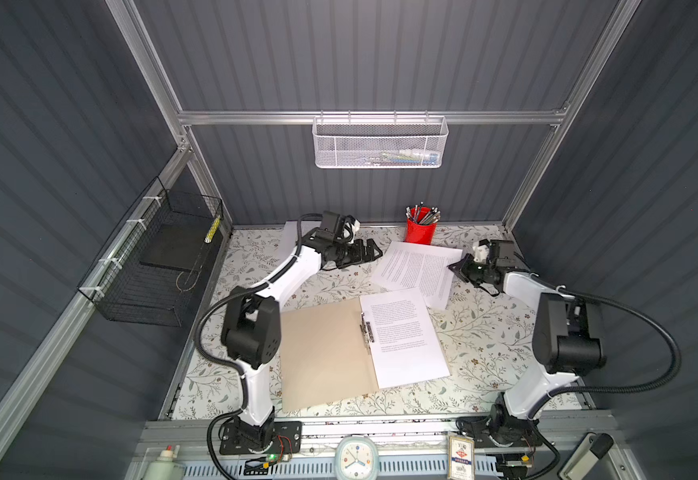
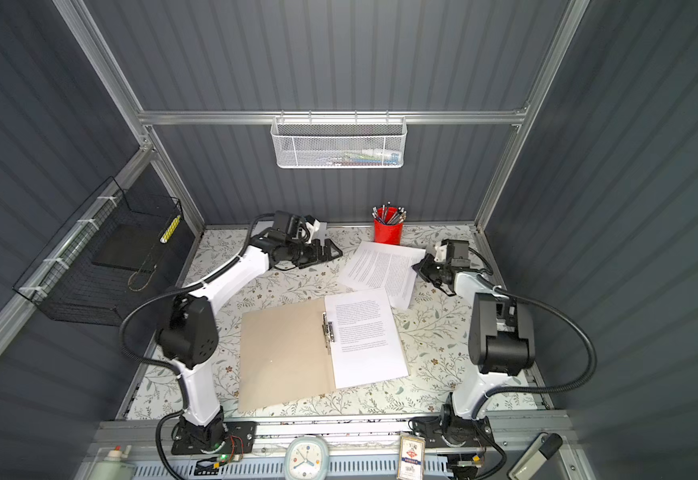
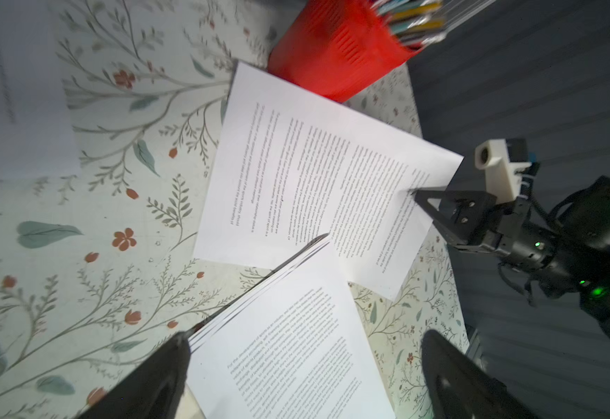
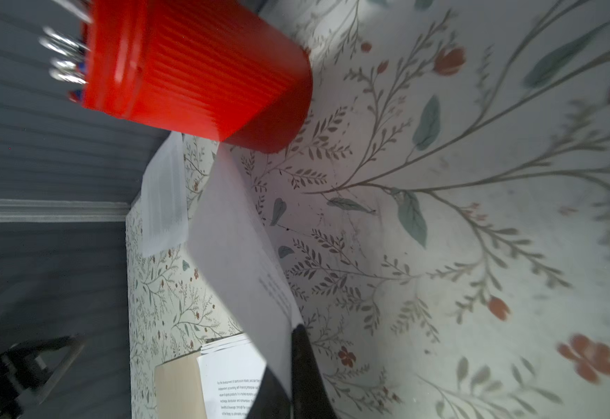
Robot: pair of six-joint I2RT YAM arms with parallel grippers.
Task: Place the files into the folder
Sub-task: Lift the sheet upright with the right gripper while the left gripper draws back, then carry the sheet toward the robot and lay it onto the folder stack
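Right wrist view: right claw (image 4: pixel 292 344) pinches a loose sheet's (image 4: pixel 234 246) edge; in a top view, left claw (image 1: pixel 374 251) gapes, outstretched.

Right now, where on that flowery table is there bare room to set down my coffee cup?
Best is the bare table between the folder and the right arm. A smaller patch lies between the left gripper and the folder. Crowded: back right, with red pen cup, loose sheet and the right gripper pinching it.
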